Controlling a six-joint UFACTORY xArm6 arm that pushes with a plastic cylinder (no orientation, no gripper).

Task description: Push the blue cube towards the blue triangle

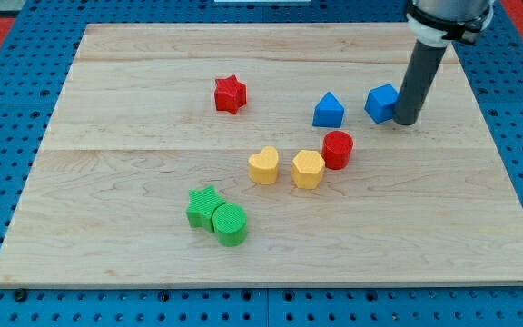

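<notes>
The blue cube point(381, 103) lies on the wooden board at the view's upper right. The blue triangle point(328, 111) lies just to its left, a small gap between them. My tip point(406, 122) is at the end of the dark rod, right against the cube's right side, touching or nearly touching it.
A red star point(230, 94) lies left of the triangle. A red cylinder point(338, 149), a yellow hexagon point(308, 169) and a yellow heart point(263, 165) lie below the triangle. A green star point(205, 205) and green cylinder point(231, 224) lie lower left. The board's right edge point(498, 163) is near the rod.
</notes>
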